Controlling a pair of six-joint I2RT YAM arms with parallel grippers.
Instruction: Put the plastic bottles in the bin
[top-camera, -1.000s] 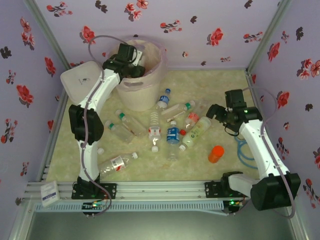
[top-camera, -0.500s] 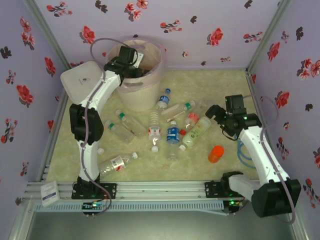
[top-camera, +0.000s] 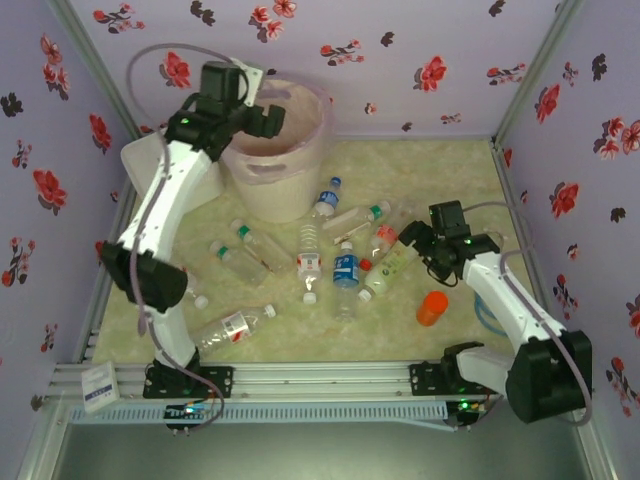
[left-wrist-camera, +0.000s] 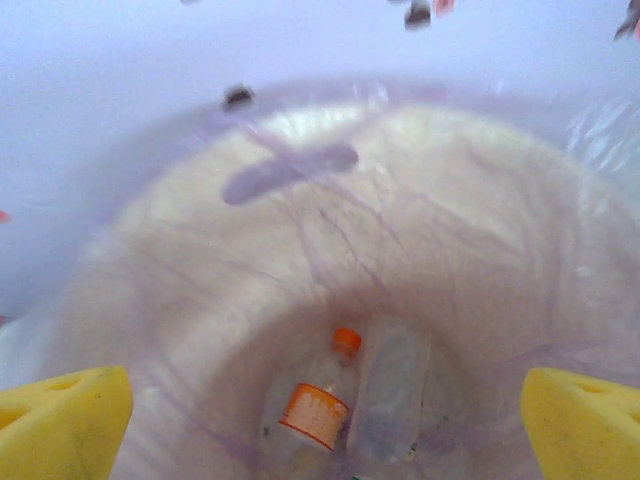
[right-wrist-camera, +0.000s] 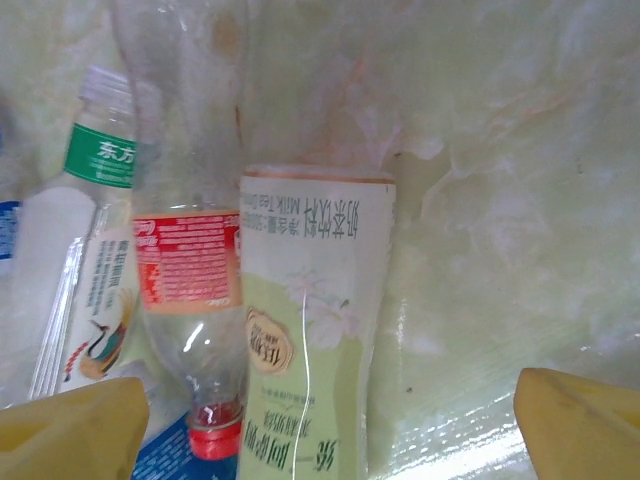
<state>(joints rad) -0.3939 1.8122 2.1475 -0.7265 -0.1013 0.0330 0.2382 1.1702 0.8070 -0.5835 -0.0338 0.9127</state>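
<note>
Bottles (top-camera: 345, 268) litter marbled tabletop (top-camera: 450, 180); floral walls (top-camera: 400, 40).

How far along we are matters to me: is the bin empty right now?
No, the left wrist view shows an orange-capped bottle and another clear bottle lying at the bottom of the bin.

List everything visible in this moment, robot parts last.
bin: one, pale pink with clear liner, back left of the table
bottles in bin: two, clear, one orange-capped, at the bottom
bottles on table: about ten, clear with mixed caps and labels, scattered mid-table
cup: one, orange, right of the bottles
box: one, white, left of the bin
left fingers: two, yellow, open above the bin
right fingers: two, yellow, open over the pile's right end
</note>
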